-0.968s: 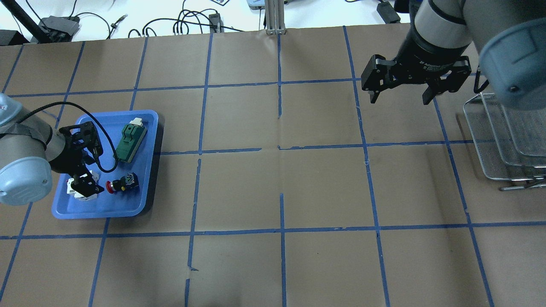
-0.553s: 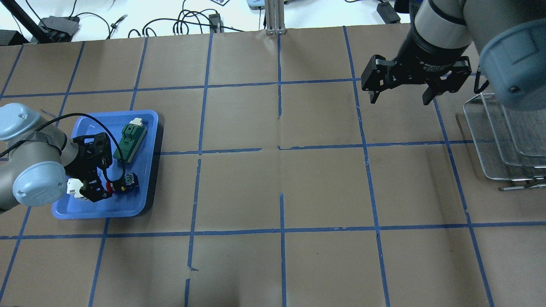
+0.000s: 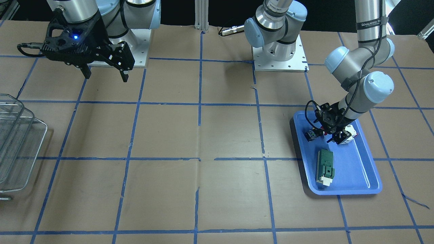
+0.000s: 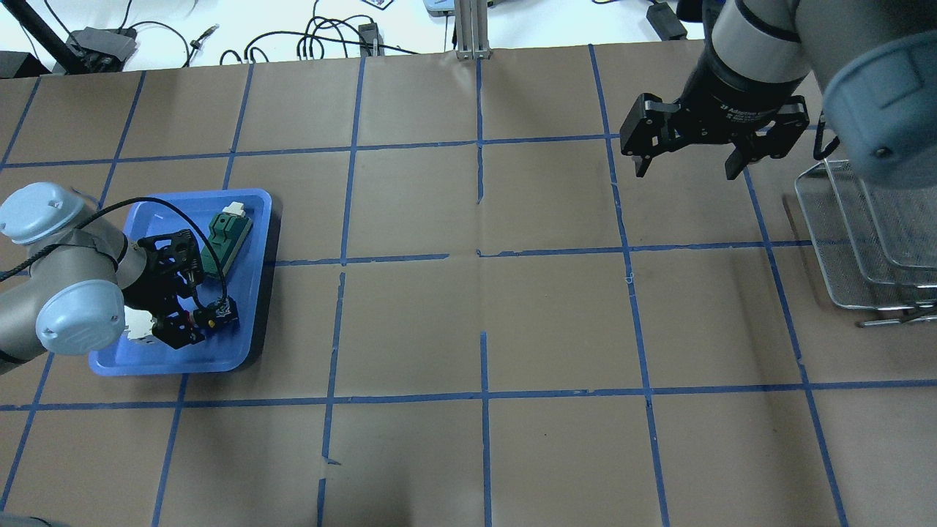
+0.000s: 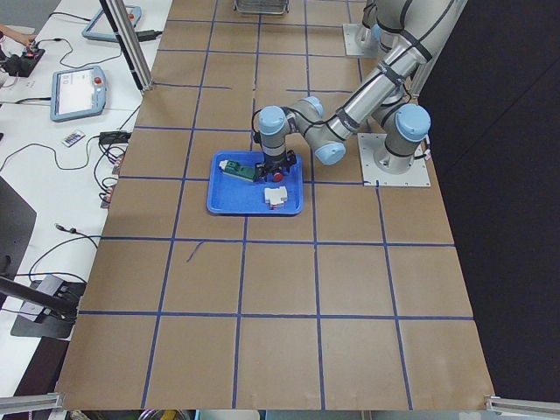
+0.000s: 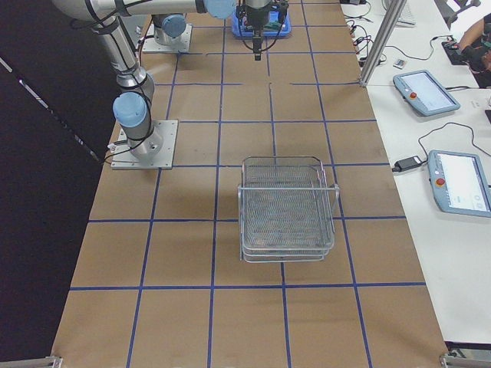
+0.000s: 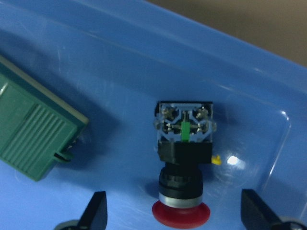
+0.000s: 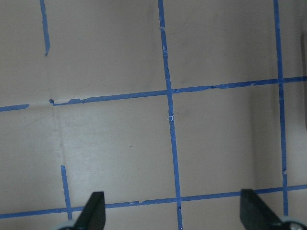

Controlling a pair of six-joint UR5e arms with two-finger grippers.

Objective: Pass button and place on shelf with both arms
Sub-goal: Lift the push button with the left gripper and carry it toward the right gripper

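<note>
The button (image 4: 214, 315) lies on its side in the blue tray (image 4: 219, 355), red cap towards my left gripper. It also shows in the front view (image 3: 312, 134) and in the left wrist view (image 7: 183, 158), blue-and-white block at the far end. My left gripper (image 4: 187, 322) is open and hovers just above it; in its wrist view the gripper (image 7: 176, 213) has a fingertip on each side of the red cap, apart from it. My right gripper (image 4: 686, 172) is open and empty, high over the far right of the table. The wire shelf (image 4: 864, 241) stands at the right edge.
A green rectangular module (image 4: 223, 241) lies in the tray's far part, close to the button's left in the wrist view (image 7: 33, 139). A white breaker block (image 3: 349, 134) lies under my left wrist. Brown paper with blue tape lines (image 4: 483, 322) covers the table.
My left gripper has come down towards the button's red cap. The right arm and the button have not moved.
</note>
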